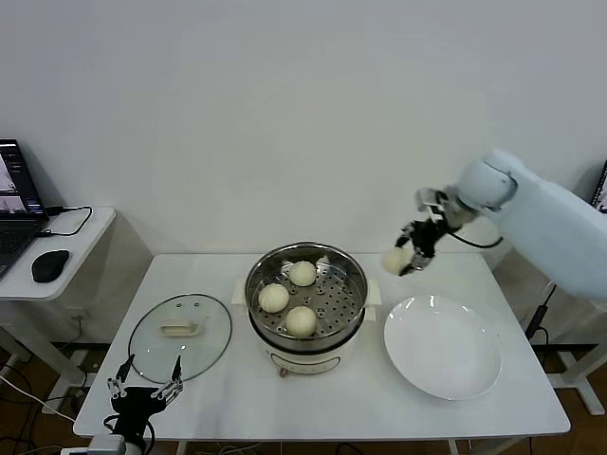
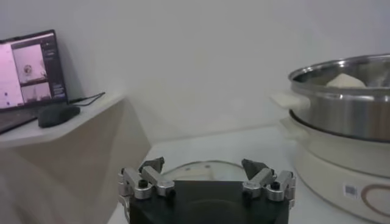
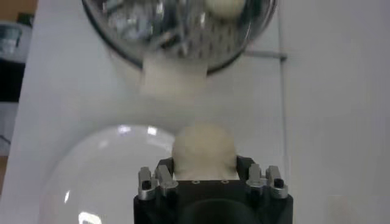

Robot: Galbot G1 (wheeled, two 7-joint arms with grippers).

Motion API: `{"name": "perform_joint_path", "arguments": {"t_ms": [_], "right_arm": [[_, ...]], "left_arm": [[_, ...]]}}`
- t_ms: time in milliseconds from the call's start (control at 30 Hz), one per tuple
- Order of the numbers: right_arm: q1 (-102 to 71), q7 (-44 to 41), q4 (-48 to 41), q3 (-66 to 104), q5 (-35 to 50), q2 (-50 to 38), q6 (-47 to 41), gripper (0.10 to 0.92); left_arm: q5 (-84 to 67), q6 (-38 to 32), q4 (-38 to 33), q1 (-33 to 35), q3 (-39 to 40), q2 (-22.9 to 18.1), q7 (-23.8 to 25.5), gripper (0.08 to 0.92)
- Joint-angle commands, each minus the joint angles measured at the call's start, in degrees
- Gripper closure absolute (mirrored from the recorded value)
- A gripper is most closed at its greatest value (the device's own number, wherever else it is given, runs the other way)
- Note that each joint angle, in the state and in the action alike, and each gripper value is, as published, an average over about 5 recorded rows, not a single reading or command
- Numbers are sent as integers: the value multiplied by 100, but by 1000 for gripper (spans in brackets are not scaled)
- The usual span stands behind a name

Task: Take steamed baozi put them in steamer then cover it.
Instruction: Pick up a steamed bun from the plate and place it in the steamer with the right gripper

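The steel steamer (image 1: pixel 353 275) stands mid-table on its cream base and holds three baozi (image 1: pixel 301 321) on its perforated tray. My right gripper (image 1: pixel 402 260) hangs in the air to the right of the steamer, above the table, shut on another baozi (image 3: pixel 203 148) that fills the space between its fingers. The steamer (image 3: pixel 116 36) shows beyond that bun in the right wrist view. The glass cover (image 1: pixel 214 324) with its cream handle lies flat on the table left of the steamer. My left gripper (image 1: pixel 144 384) waits open, low at the table's front left edge, just before the cover (image 2: pixel 204 165).
A white plate (image 1: pixel 442 347) lies on the table right of the steamer, under and in front of my right gripper. A side table at the far left carries a laptop (image 1: pixel 15 202) and a mouse (image 1: pixel 49 264).
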Motion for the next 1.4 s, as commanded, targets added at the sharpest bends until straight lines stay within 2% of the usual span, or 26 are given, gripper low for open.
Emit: {"name": "perform_joint_path", "arguments": {"t_ms": [33, 367, 667, 1400], "right_arm": [[875, 84, -86, -1157, 1055, 890, -466, 399], [963, 159, -402, -1478, 1298, 1630, -625, 397], [489, 287, -855, -1544, 840, 2076, -660, 397], [173, 423, -1058, -1734, 150, 2087, -713, 397]], "left_arm": [[-12, 6, -26, -30, 11, 22, 1, 177], [-140, 5, -21, -115, -15, 1, -2, 177], [-234, 9, -82, -84, -68, 12, 3, 177], [-316, 19, -69, -113, -65, 2, 13, 177]]}}
